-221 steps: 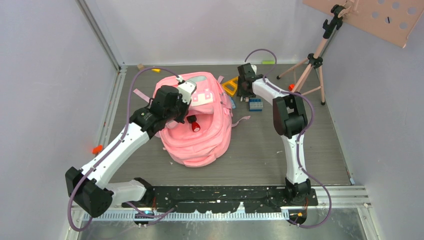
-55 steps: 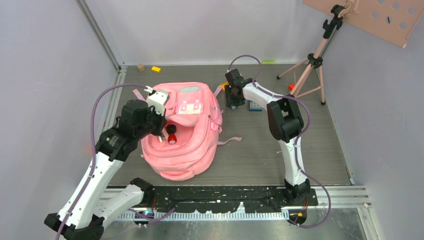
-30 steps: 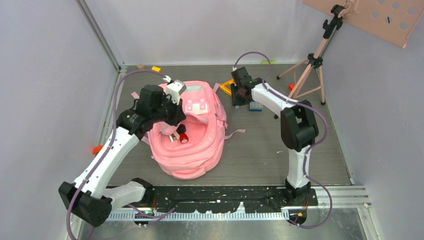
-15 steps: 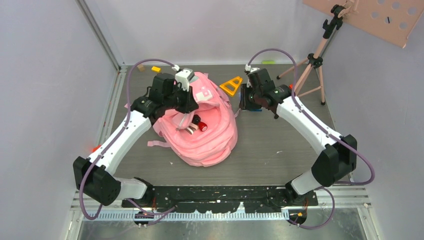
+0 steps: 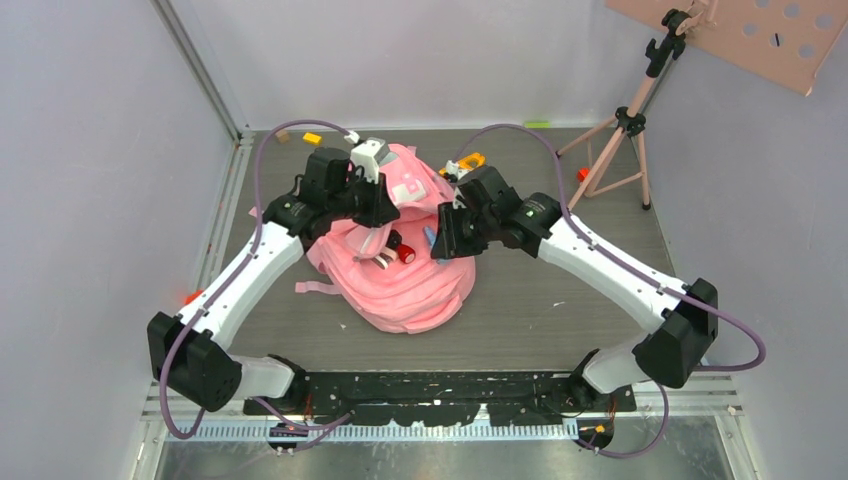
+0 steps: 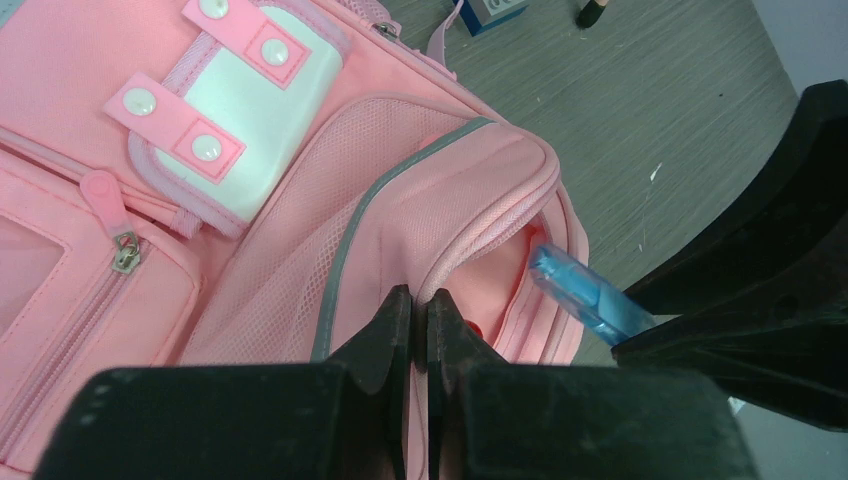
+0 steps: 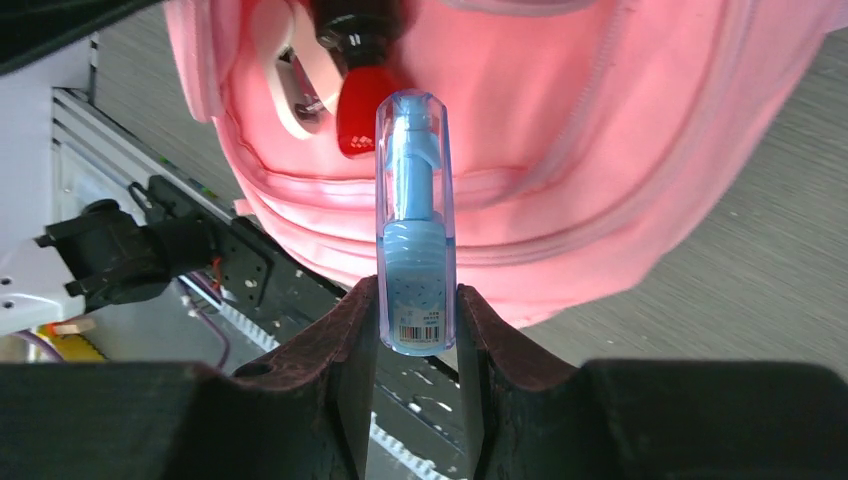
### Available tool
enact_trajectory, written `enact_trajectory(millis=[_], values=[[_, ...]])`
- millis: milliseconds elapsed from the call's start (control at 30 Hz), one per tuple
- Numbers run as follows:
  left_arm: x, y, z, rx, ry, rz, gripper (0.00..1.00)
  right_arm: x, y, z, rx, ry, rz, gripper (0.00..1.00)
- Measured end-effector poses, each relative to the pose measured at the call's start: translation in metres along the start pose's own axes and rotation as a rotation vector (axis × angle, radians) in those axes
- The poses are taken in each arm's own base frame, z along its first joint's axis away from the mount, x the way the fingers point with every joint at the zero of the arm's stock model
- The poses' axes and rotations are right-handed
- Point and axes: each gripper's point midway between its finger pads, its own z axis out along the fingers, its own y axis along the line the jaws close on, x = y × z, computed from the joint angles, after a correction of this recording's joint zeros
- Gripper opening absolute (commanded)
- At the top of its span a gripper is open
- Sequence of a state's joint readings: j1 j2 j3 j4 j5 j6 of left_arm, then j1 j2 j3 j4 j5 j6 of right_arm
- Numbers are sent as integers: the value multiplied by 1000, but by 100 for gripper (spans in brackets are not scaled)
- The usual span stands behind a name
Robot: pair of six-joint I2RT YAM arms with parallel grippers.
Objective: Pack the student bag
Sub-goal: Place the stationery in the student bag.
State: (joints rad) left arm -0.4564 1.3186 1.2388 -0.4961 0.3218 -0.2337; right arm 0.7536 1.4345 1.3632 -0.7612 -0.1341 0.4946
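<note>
The student bag (image 5: 410,290) lies open on the surface (image 5: 560,280). The left gripper (image 6: 418,305), pinched together on its rim, should hold the mouth wide while the right gripper (image 7: 416,300), clamped on a blue bottle (image 7: 414,180), lowers it straight inside.

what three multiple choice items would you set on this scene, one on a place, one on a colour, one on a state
1. Where is the blue tube?
A) lying loose, held by nothing
B) between the fingers of the right gripper
C) zipped in a front pocket

2. What colour is the main fabric of the student bag?
A) grey
B) yellow
C) pink

3. How is the left gripper?
A) shut on the bag's opening edge
B) wide open above the bag
C) holding the tube

Answers:
1 B, the right wrist view shows the fingers clamping the tube.
2 C, the fabric is pink in every view.
3 A, the left wrist view shows closed fingers pinching the fabric edge.
</note>
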Motion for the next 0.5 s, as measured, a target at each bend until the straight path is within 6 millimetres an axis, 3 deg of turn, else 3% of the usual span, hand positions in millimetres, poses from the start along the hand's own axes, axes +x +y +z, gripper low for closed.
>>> enact_trajectory(millis=[167,400,500], values=[[2,-1,1,9,-3,-2,0,-2,11,21,-20,15,57,0],[2,-2,1,15,-4,-1,0,-10,2,62,53,35,107,0],[2,-2,1,16,-4,-1,0,-14,-2,67,87,6,107,0]])
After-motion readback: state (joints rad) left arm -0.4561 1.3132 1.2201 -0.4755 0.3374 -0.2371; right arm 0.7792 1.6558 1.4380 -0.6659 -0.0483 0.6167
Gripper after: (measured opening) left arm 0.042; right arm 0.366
